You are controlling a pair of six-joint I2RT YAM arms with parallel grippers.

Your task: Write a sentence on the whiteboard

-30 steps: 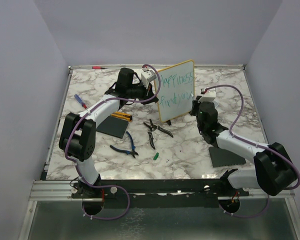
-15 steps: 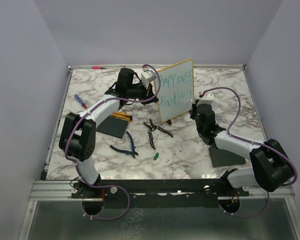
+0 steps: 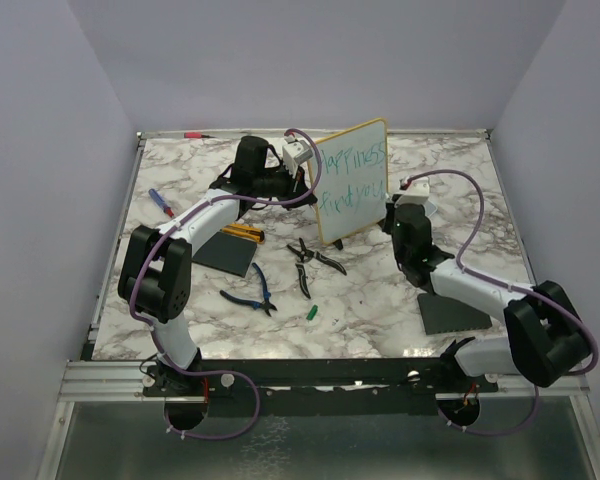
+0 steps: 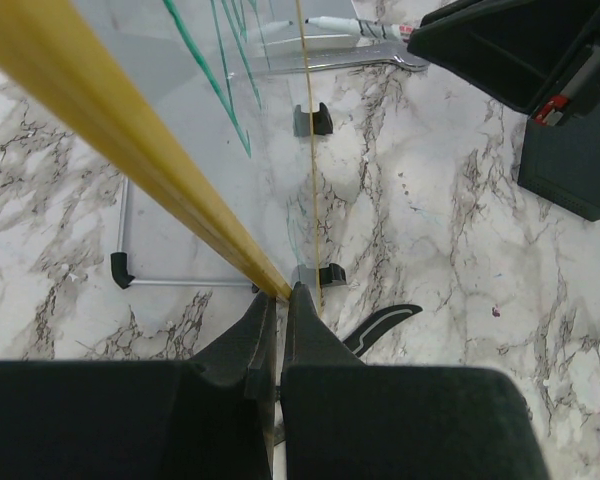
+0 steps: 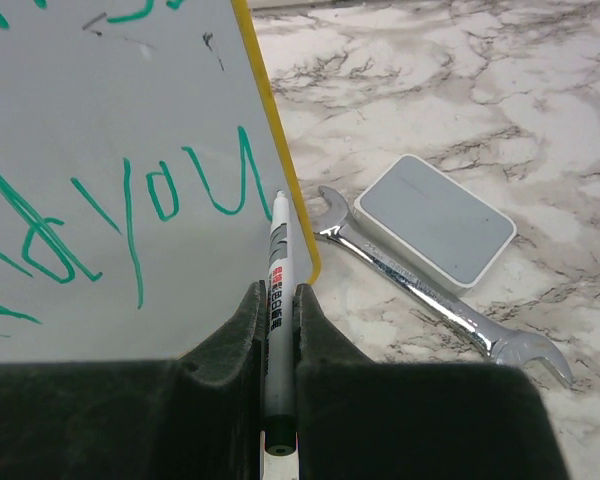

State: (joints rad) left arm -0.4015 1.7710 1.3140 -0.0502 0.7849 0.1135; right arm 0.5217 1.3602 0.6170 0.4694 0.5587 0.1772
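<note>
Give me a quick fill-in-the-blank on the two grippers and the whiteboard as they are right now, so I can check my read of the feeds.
1. The left gripper is shut on the whiteboard at its ____ rim.
2. The sentence is written in ____ lines.
3. The right gripper is shut on a marker whose tip sits beside the last letter of the word ____.

Missing words: yellow; two; you.
</note>
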